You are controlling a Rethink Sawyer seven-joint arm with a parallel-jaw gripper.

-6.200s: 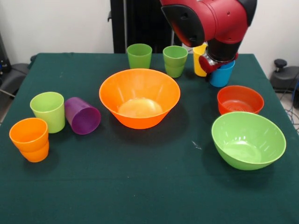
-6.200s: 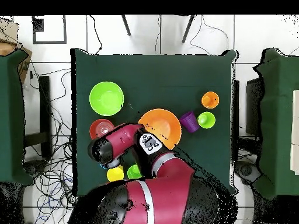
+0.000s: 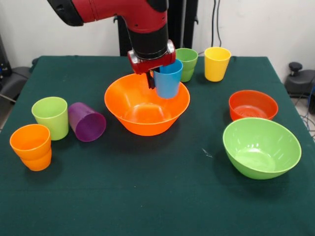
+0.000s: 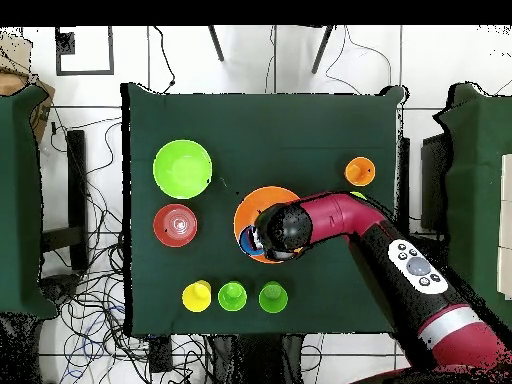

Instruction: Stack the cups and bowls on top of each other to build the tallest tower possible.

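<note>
Gripper: we see the gripper (image 3: 156, 77) closed on the rim of the blue cup (image 3: 168, 79), one finger inside the cup and the other outside it.
Blue cup: we find it upright, mouth up, held in the air over the far side of the large orange bowl (image 3: 146, 104); its base hangs within the bowl's opening, and we cannot tell whether it touches the bowl.
Large orange bowl: we place it near the table's middle, mouth up; in the overhead view the arm (image 4: 345, 222) covers much of it.
Lime bowl: we see the big lime-green bowl (image 3: 261, 146) mouth up at the near right in the front view, on its own.
Red-orange bowl: the smaller shallow bowl (image 3: 253, 104) stands just behind the lime bowl, close to it.
Far cups: we count two darker green cups (image 3: 187, 63), one partly hidden by the blue cup, and a yellow cup (image 3: 217, 63) beside it, all upright.
Left cups: a lime cup (image 3: 51, 117) stands upright; the purple cup (image 3: 86, 122) lies on its side just beside it; nearer the camera, an orange cup stands upright.
Table: we see the dark green cloth (image 3: 147, 196) under everything.
</note>
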